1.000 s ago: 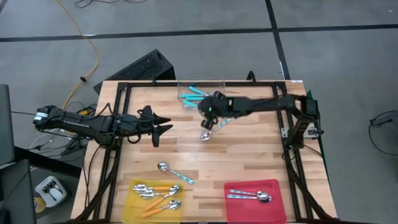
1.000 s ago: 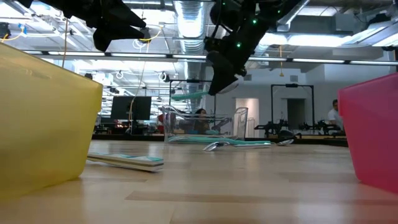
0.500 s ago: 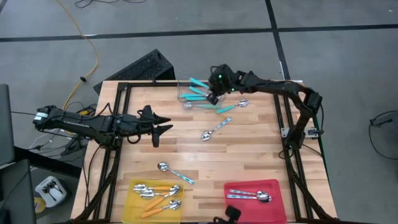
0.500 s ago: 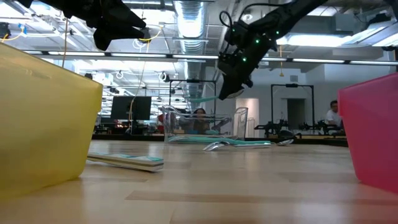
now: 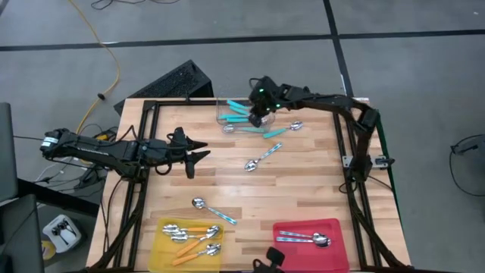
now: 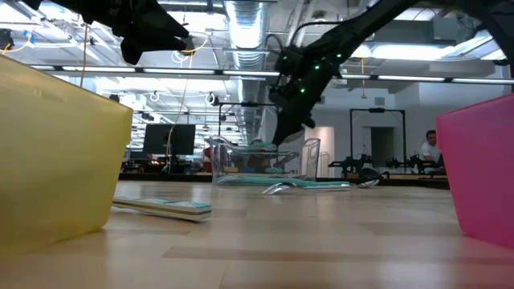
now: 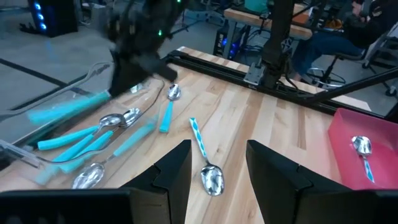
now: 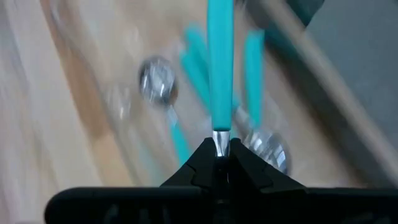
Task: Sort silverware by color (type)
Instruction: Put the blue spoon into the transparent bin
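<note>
I count 4 orange-handled spoons (image 5: 189,236) in 1 yellow tray (image 5: 159,254), 2 silver spoons (image 5: 303,239) in 1 red tray (image 5: 337,250), approx 2 teal-handled spoons (image 5: 216,212) loose mid-desk, 1 clear tub (image 5: 223,115) at 12 o'clock.

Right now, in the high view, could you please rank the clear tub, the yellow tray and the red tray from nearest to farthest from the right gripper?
The right gripper, shut on a teal spoon, hangs at the table's far edge.
1. Clear tub: just beside the gripper, far edge.
2. Red tray: near edge, right side.
3. Yellow tray: near edge, left side.
</note>
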`<state>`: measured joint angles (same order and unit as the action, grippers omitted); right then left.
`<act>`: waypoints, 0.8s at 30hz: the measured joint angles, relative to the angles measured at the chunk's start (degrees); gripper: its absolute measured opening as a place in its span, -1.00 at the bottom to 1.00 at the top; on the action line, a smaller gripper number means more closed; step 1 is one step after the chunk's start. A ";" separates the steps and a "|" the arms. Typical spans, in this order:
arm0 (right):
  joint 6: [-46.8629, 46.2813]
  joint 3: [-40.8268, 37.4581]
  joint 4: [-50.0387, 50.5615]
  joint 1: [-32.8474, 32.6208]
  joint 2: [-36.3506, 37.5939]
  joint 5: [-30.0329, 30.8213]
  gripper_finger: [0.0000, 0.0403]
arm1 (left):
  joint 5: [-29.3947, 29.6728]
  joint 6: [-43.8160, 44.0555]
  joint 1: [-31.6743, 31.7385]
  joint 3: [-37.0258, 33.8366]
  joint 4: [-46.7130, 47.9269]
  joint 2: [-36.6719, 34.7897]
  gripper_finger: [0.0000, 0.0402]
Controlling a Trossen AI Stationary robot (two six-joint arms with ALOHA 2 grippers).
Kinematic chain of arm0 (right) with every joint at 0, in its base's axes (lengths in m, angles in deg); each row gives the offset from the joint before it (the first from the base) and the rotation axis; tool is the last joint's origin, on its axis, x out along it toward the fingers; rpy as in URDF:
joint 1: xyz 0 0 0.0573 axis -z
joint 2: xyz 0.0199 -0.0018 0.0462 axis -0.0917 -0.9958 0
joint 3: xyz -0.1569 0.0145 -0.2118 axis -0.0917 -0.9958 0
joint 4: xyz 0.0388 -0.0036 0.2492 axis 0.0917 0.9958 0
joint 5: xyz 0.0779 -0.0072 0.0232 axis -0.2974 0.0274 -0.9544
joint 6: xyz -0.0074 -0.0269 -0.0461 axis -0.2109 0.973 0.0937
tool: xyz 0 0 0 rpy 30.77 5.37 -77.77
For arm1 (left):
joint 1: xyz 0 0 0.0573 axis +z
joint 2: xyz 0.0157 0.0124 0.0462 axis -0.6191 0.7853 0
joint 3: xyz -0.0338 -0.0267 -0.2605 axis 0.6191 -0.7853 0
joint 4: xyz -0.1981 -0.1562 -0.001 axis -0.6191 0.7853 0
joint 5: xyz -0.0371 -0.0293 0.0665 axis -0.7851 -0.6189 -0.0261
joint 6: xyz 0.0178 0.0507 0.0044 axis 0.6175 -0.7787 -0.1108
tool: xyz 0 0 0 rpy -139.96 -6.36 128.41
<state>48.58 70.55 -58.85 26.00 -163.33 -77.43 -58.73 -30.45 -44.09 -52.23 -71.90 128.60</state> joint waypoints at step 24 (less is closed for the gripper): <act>-7.29 12.70 11.99 -1.48 -12.03 5.92 -0.75 | -0.50 -0.26 0.00 -0.02 0.52 0.00 -0.32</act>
<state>41.29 83.24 -46.86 24.52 -175.36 -71.51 -59.23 -30.71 -44.09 -52.25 -71.38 128.60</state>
